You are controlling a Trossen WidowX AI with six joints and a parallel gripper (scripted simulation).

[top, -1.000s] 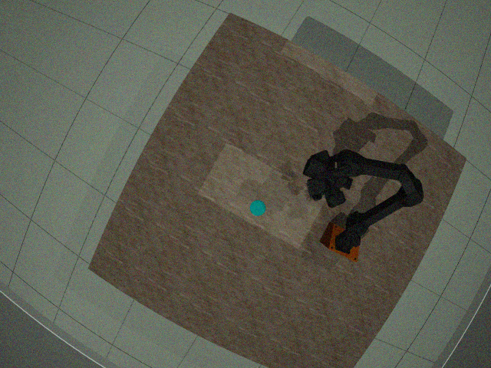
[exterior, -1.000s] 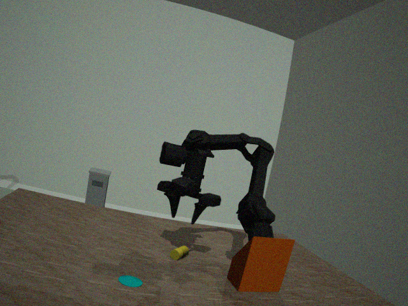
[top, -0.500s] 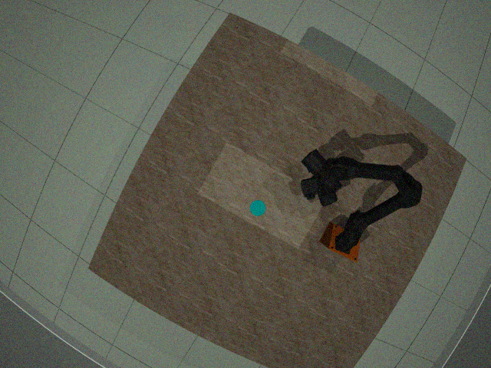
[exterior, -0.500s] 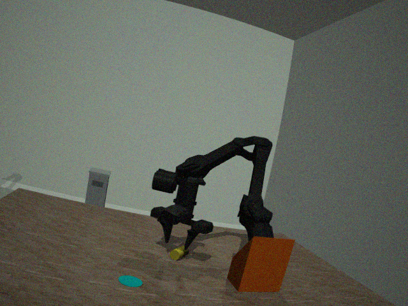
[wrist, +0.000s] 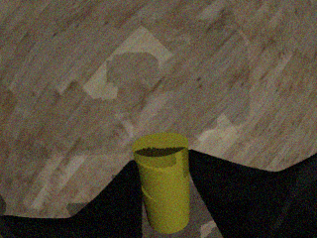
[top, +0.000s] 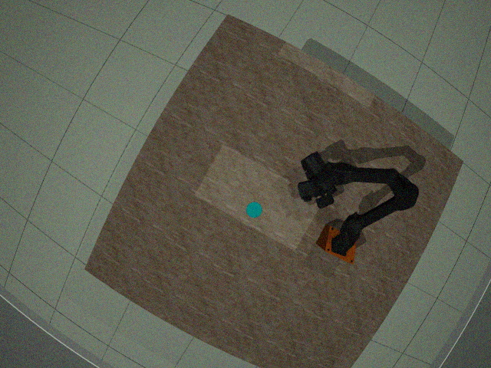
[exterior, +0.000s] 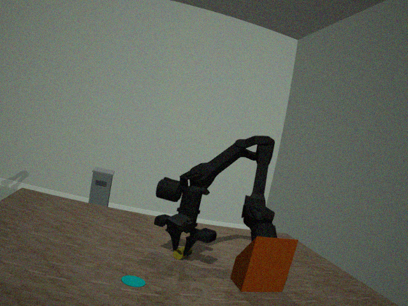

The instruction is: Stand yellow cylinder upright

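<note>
The yellow cylinder (exterior: 178, 254) (wrist: 161, 188) lies on the wooden table, and in the wrist view it sits between my two dark fingers, which touch it on both sides. My gripper (exterior: 182, 248) (wrist: 161, 162) (top: 317, 190) is down at table level, shut on the cylinder. In the overhead view the gripper hides the cylinder. The cyan circle (top: 253, 209) (exterior: 132, 280) is a flat disc on the lighter patch of the table (top: 234, 174), some way to the left of the gripper and nearer the camera in the side view.
The arm stands on an orange base box (exterior: 263, 263) (top: 325, 238) to the right of the gripper. A grey cabinet (exterior: 101, 187) stands beyond the table's far edge. Walls close the room behind and to the right.
</note>
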